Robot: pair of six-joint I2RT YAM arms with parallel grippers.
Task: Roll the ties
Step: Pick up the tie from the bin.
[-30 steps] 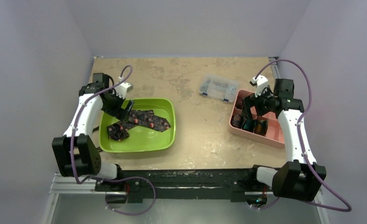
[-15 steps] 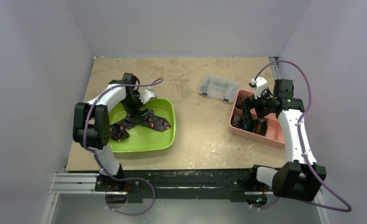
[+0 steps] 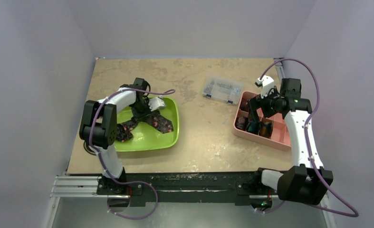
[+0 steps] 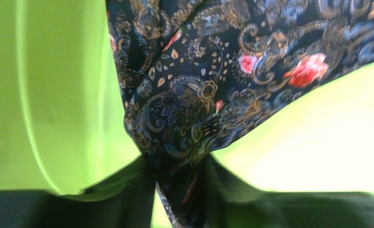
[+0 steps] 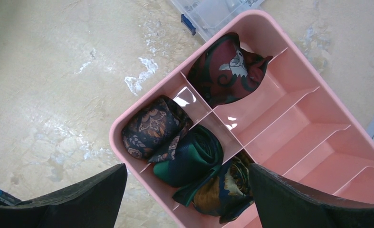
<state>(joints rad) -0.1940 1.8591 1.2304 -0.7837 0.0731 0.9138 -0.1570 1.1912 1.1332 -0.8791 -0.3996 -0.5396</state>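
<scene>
A dark paisley tie (image 3: 159, 123) with red-pink flowers lies spread in the green tray (image 3: 168, 138). My left gripper (image 3: 142, 110) is down at its folded middle. In the left wrist view the tie (image 4: 208, 85) is bunched and pinched between both fingers (image 4: 123, 194), so the left gripper (image 4: 180, 178) is shut on it. My right gripper (image 3: 254, 110) hovers open over the pink divided tray (image 3: 277, 138). The right gripper (image 5: 186, 171) holds nothing. Below it sit rolled ties: brown paisley (image 5: 151, 128), green (image 5: 194, 156), maroon (image 5: 227, 69) and blue-brown (image 5: 227, 192).
A clear plastic parts box (image 3: 222, 89) stands just left of the pink tray's far corner, its edge showing as the clear box (image 5: 213, 12) in the right wrist view. Several pink compartments (image 5: 313, 137) on the right hold nothing. Purple walls close in both sides.
My left arm has swung right across the green tray to the tie's middle, and its jaws have closed from wide open onto the fabric. The right arm has barely moved.
</scene>
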